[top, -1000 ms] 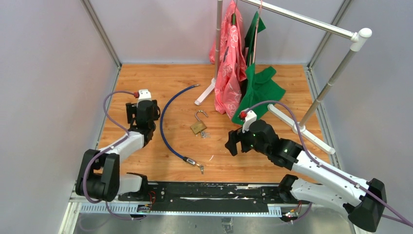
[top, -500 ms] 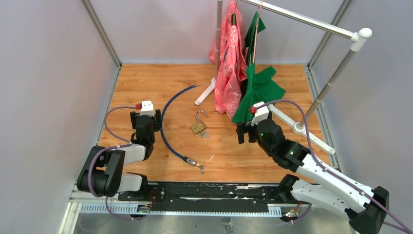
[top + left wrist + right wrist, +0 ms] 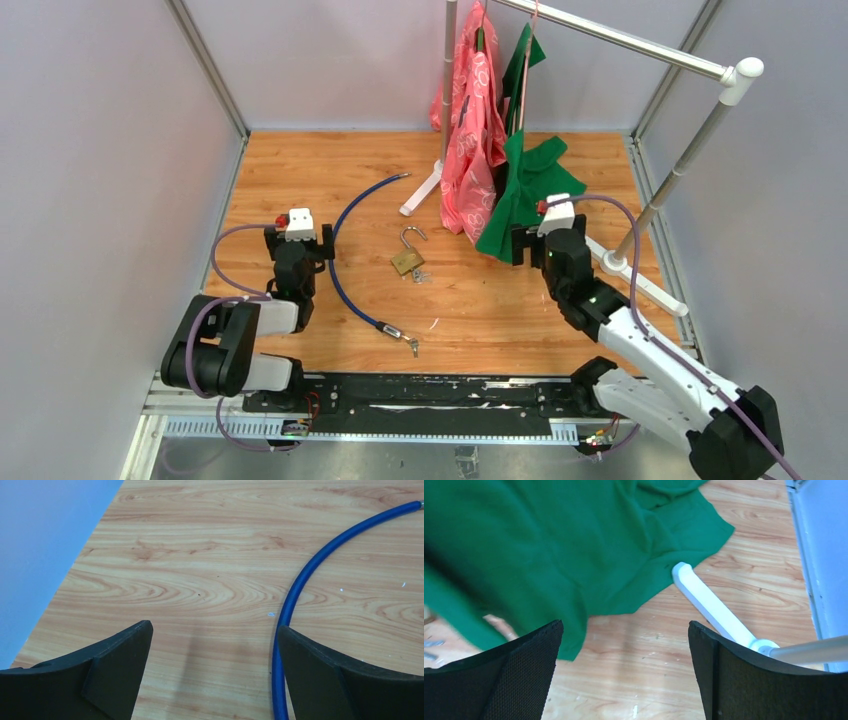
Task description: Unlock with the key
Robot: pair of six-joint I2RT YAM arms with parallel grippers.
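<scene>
The gold padlock (image 3: 406,262) lies on the wooden counter (image 3: 300,160) between the two arms, with small keys (image 3: 420,275) just beside it. The left fingers (image 3: 120,655) and the right fingers (image 3: 524,660) are wide open, holding nothing.

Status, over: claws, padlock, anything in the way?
Left claw open, empty. Right claw open, empty. Padlock lies free between them. Blue cable by left claw, green cloth ahead of right.

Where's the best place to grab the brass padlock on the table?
Probably the brass padlock by its body, coming straight down from above. It lies flat on the table, so its narrow edges offer opposing faces. Its open shackle looks too thin.
</scene>
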